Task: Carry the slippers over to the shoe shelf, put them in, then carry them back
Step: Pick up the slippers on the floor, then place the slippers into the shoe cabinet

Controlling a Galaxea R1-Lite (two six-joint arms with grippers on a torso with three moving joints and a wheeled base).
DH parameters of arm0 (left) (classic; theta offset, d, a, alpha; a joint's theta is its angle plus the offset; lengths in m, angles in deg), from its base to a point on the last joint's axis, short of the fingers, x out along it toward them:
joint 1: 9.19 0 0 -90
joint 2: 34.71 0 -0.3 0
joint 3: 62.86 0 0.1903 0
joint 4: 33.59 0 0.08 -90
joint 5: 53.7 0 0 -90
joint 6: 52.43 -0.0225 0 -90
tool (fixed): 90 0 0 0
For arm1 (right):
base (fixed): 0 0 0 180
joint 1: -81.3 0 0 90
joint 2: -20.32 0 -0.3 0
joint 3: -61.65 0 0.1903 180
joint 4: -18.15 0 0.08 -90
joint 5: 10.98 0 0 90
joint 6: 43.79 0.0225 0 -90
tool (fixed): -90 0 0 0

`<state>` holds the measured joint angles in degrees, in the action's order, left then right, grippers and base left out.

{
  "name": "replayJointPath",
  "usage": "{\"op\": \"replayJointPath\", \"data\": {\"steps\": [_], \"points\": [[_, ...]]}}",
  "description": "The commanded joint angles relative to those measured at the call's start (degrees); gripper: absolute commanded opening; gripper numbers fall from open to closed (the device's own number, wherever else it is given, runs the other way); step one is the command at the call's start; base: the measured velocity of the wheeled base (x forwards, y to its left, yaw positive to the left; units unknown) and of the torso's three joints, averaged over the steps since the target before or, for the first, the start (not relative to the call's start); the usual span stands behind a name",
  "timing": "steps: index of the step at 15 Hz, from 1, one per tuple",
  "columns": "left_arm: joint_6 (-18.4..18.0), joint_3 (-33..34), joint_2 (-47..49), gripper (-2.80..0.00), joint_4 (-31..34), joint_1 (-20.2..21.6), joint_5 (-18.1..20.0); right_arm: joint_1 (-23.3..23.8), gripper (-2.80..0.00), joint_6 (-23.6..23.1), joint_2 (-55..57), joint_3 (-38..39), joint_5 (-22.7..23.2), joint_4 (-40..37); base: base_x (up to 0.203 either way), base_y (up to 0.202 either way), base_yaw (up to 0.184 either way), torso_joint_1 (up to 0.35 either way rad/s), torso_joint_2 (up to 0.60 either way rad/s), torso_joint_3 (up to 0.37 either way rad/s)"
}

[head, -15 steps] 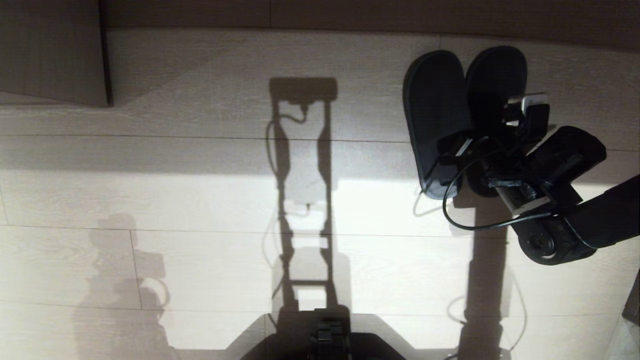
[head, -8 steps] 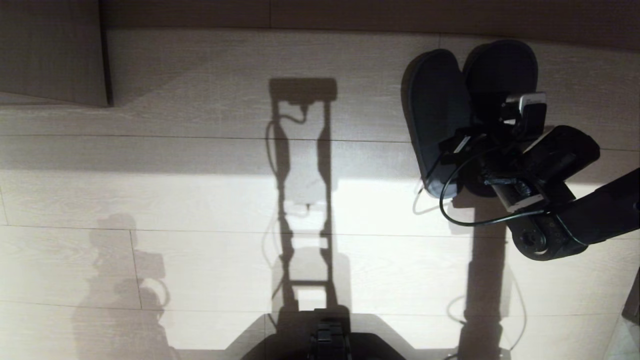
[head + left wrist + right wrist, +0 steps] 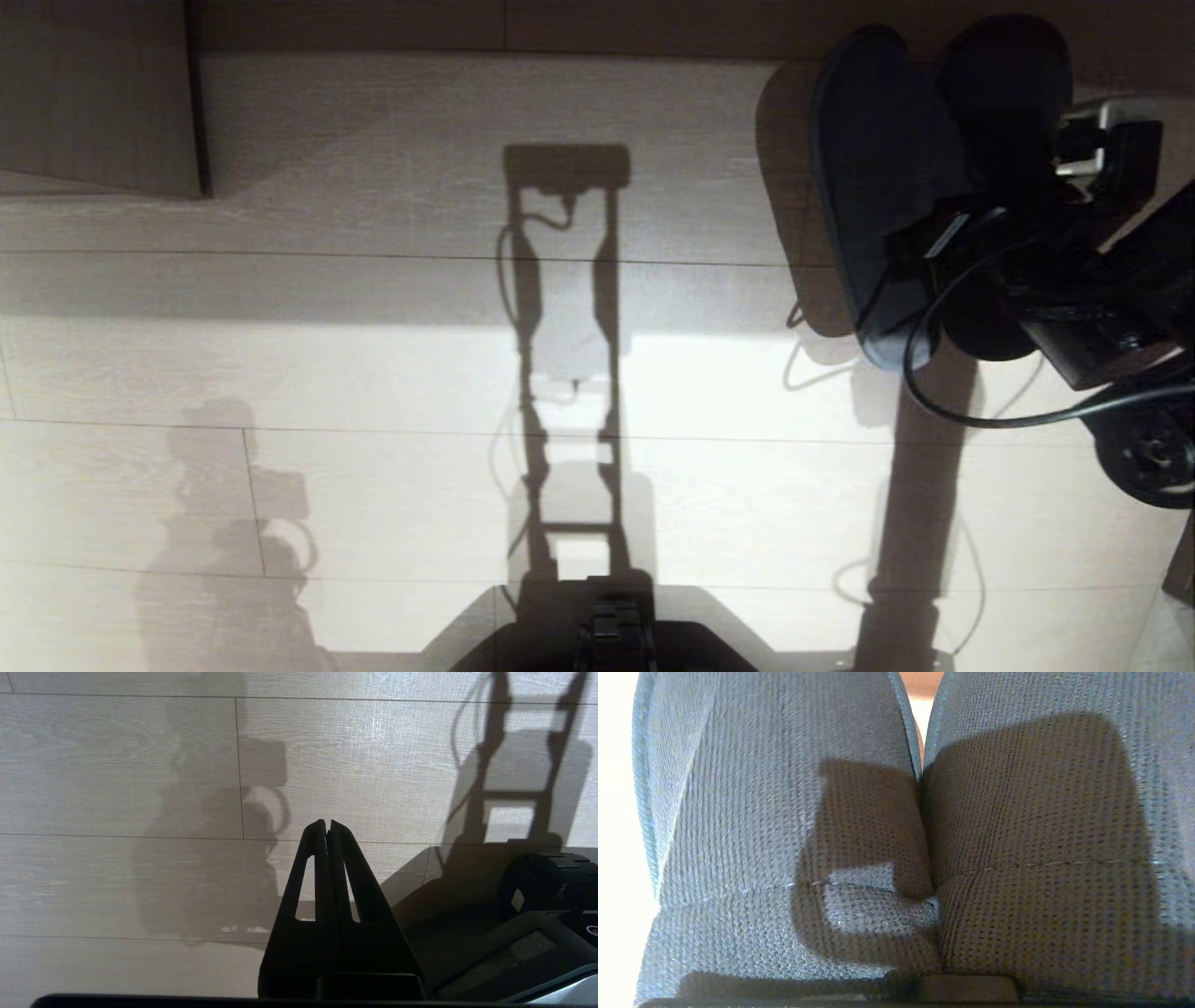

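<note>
The two dark slate-blue slippers (image 3: 873,187) hang side by side off the floor at the right of the head view, soles towards me, casting a shadow on the boards. My right gripper (image 3: 971,257) is shut on them where their toe bands meet. In the right wrist view the slippers' woven bands (image 3: 784,812) fill the picture and hide the fingers. My left gripper (image 3: 327,823) is shut and empty, parked low beside the base. I cannot tell whether the board at the far left is the shoe shelf.
Pale plank floor (image 3: 373,373) spreads ahead, crossed by shadows of my frame. A darker wood-grain board (image 3: 93,103) stands at the far left, and a dark wall base (image 3: 560,23) runs along the far edge. My base (image 3: 611,644) is at the near edge.
The right gripper closed on the slippers and the arm rose, lifting the pair off the floor, up and to the right in the head view. The left arm kept still.
</note>
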<state>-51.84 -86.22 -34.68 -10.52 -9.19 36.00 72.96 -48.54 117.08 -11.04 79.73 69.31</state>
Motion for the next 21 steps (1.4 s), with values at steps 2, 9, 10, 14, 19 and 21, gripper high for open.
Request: {"op": "replayJointPath", "data": {"steps": [2, 9, 10, 14, 19, 21], "points": [[0.02, 0.00, -0.02, -2.80, -0.05, 0.09, -0.05, -0.01, -2.80, 0.09, -11.24, 6.35, -0.09, -4.31, 0.000, 0.000, 0.000, 0.000, 0.00, 0.000], [-0.07, 0.00, -0.11, -2.80, -0.05, 0.01, 0.04, 0.00, -2.80, 0.03, -38.97, 16.01, -0.19, -22.58, 0.000, 0.000, 0.000, 0.000, 0.00, 0.000], [-0.07, 0.00, -0.11, -2.80, -0.05, 0.00, 0.04, 0.10, -2.80, -0.01, -47.63, 17.48, -0.14, -28.61, 0.000, 0.000, 0.000, 0.000, 0.00, 0.000], [-0.07, 0.00, -0.11, -2.80, -0.05, 0.09, 0.04, 2.90, -2.80, -0.10, -71.53, 22.93, 0.46, -50.96, 0.000, 0.000, 0.000, 0.000, 0.00, 0.000], [-0.07, 0.00, -0.11, -2.80, -0.05, 0.09, 0.04, 8.58, -2.80, -0.33, -84.63, 28.43, 0.46, -62.29, 0.000, 0.000, 0.000, 0.000, 0.00, 0.000], [-0.07, 0.00, -0.02, -2.80, -0.05, 0.00, 0.04, 8.71, -2.80, -1.26, -86.29, 30.43, 0.54, -63.52, 0.000, 0.000, 0.000, 0.000, 0.00, 0.000]]}}
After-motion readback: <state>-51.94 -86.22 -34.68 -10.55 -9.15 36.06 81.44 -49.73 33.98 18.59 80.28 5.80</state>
